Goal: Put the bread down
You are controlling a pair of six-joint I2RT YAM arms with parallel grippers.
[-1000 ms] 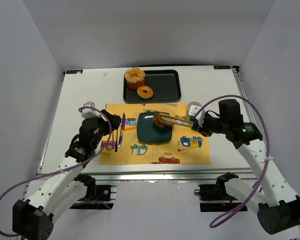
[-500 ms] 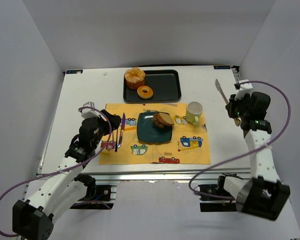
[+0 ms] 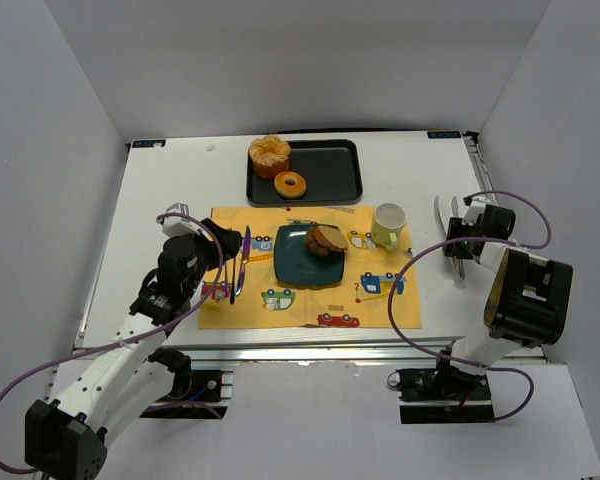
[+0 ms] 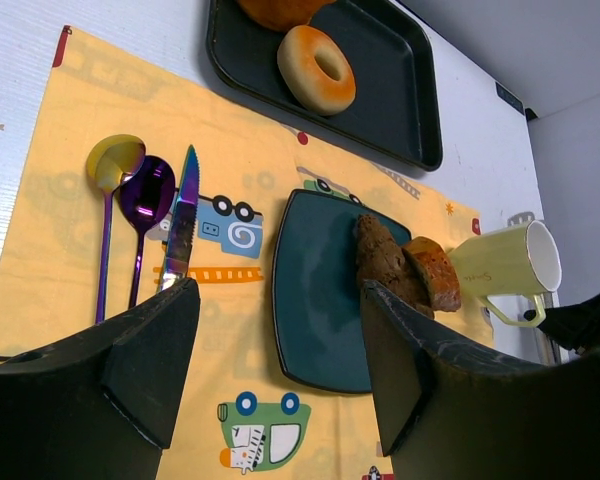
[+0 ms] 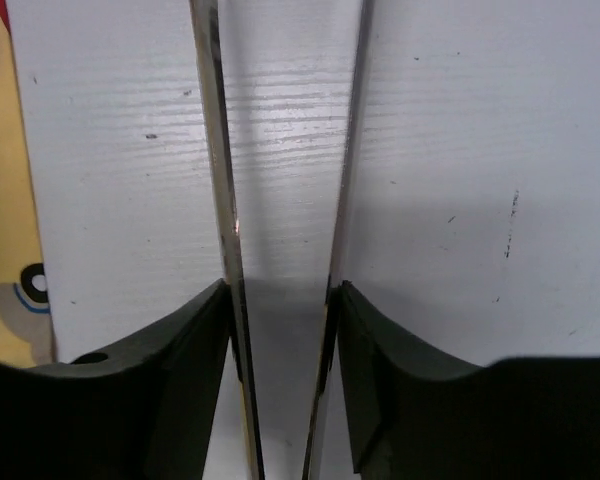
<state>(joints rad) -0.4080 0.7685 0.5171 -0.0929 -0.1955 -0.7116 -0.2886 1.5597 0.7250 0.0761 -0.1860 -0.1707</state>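
The bread (image 3: 329, 238) lies on the right part of the teal plate (image 3: 295, 265), leaning on a darker brown piece. It also shows in the left wrist view (image 4: 433, 272) on the plate (image 4: 315, 300). My right gripper (image 3: 458, 238) is far from it, low over the bare white table by the right edge. It is opening on a pair of metal tongs (image 3: 441, 209), whose two arms (image 5: 216, 150) run forward between my fingers (image 5: 283, 295); nothing is between the arms. My left gripper (image 3: 232, 262) is open and empty (image 4: 278, 295), over the placemat left of the plate.
A black tray (image 3: 330, 180) at the back holds an orange swirled bun (image 3: 269, 155) and a ring doughnut (image 3: 290, 184). A pale yellow cup (image 3: 388, 224) stands right of the plate. Spoons and a knife (image 4: 180, 220) lie on the yellow placemat (image 3: 370, 305).
My right arm drew the tongs back from the plate to the table's right edge and lowered them. The bread stayed on the plate. The left arm has not moved.
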